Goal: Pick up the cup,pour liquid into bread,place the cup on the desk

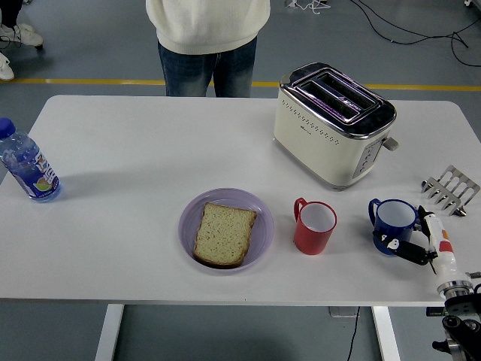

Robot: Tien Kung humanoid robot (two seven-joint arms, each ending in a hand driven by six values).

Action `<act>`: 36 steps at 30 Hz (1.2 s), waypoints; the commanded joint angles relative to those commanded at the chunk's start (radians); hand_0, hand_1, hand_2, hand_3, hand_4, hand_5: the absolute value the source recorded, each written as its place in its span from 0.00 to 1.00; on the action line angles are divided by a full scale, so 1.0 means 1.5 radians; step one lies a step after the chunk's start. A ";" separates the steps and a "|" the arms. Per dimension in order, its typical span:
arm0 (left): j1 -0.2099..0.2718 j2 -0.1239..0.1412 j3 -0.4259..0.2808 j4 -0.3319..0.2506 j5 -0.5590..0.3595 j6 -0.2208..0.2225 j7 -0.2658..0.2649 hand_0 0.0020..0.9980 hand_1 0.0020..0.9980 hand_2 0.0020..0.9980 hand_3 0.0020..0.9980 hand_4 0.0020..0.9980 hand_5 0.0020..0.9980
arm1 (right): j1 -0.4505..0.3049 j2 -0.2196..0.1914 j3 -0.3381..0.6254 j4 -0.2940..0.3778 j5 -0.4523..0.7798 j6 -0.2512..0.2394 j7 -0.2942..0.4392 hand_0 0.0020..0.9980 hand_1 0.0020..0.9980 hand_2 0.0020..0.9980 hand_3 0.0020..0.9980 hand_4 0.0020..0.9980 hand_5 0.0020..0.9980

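- At the table's right near corner, the right hand is wrapping its fingers around the blue cup, which is sitting upright on the tabletop.
- Left of it, a red cup is standing beside a purple plate carrying the bread (a single slice, lying flat).
- Farther back, a cream toaster is sitting, with a metal rack to its right and a bottle at the left edge.
- Beyond the far edge a person is standing.
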 joint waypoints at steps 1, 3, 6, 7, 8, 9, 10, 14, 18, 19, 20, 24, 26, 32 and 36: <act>0.000 0.000 0.000 0.000 0.000 0.000 0.000 0.34 0.31 0.40 0.64 0.37 1.00 | 0.000 0.000 0.000 -0.001 -0.001 0.001 -0.002 0.38 0.37 0.53 0.56 0.92 0.00; 0.000 0.000 0.000 0.000 0.000 0.000 0.000 0.34 0.31 0.40 0.64 0.37 1.00 | 0.000 0.000 0.001 -0.002 -0.004 0.003 -0.004 0.38 0.37 0.53 0.56 0.92 0.00; -0.001 0.000 0.002 0.000 -0.002 0.000 0.000 0.34 0.31 0.40 0.64 0.37 1.00 | -0.001 0.001 0.002 -0.004 -0.009 0.001 -0.006 0.42 0.40 0.54 0.66 0.93 0.02; -0.001 0.000 0.002 0.000 -0.002 0.000 0.000 0.34 0.31 0.40 0.64 0.37 1.00 | -0.001 0.001 0.002 -0.004 -0.010 0.000 -0.006 0.42 0.40 0.54 0.66 0.93 0.02; -0.001 0.000 0.002 0.000 -0.002 0.000 0.000 0.34 0.31 0.40 0.64 0.37 1.00 | -0.001 0.001 0.002 -0.005 -0.010 0.000 -0.005 0.42 0.40 0.54 0.66 0.93 0.02; -0.001 0.000 0.002 0.000 -0.002 0.000 0.000 0.34 0.31 0.40 0.64 0.37 1.00 | 0.000 0.001 0.002 -0.006 -0.009 -0.001 -0.004 0.42 0.40 0.54 0.66 0.93 0.02; -0.001 0.000 0.003 0.000 -0.003 0.000 0.000 0.34 0.31 0.40 0.64 0.37 1.00 | -0.001 0.001 0.003 -0.006 -0.010 -0.001 -0.004 0.51 0.45 0.60 0.81 0.94 0.04; -0.001 0.000 0.003 0.000 -0.004 0.000 0.000 0.34 0.31 0.40 0.64 0.37 1.00 | -0.002 0.001 0.004 -0.006 -0.010 -0.002 -0.002 0.51 0.45 0.60 0.81 0.94 0.04; -0.001 0.000 0.004 0.000 -0.006 0.000 -0.001 0.34 0.31 0.40 0.64 0.37 1.00 | -0.002 0.001 0.007 -0.005 -0.007 -0.005 0.004 0.55 0.48 0.64 0.87 0.95 0.05; -0.001 0.000 0.004 0.000 -0.005 -0.001 -0.001 0.34 0.31 0.40 0.64 0.37 1.00 | -0.002 0.001 0.008 -0.004 -0.006 -0.006 0.006 0.55 0.48 0.64 0.87 0.95 0.05; -0.001 0.001 0.004 0.000 -0.006 -0.001 -0.001 0.34 0.31 0.40 0.64 0.37 1.00 | -0.002 0.002 0.008 -0.003 -0.005 -0.006 0.008 0.55 0.48 0.64 0.87 0.95 0.05; -0.001 0.001 0.005 0.000 -0.005 -0.002 0.000 0.34 0.31 0.40 0.64 0.37 1.00 | -0.001 0.002 0.009 0.001 -0.004 -0.008 0.012 0.58 0.51 0.69 0.91 0.95 0.05; -0.001 0.001 0.006 0.000 -0.006 -0.002 0.000 0.34 0.31 0.40 0.64 0.37 1.00 | -0.001 0.002 0.009 0.002 -0.004 -0.008 0.013 0.58 0.51 0.69 0.91 0.95 0.05; -0.002 0.001 0.006 0.000 -0.006 -0.003 0.000 0.34 0.31 0.40 0.64 0.37 1.00 | -0.002 0.002 0.010 0.002 -0.007 -0.007 0.010 0.59 0.53 0.72 0.93 0.96 0.05; -0.001 0.001 0.004 0.000 -0.004 -0.003 0.000 0.34 0.31 0.40 0.64 0.37 1.00 | -0.001 0.001 0.010 0.002 -0.006 -0.007 0.010 0.59 0.54 0.73 0.93 0.96 0.05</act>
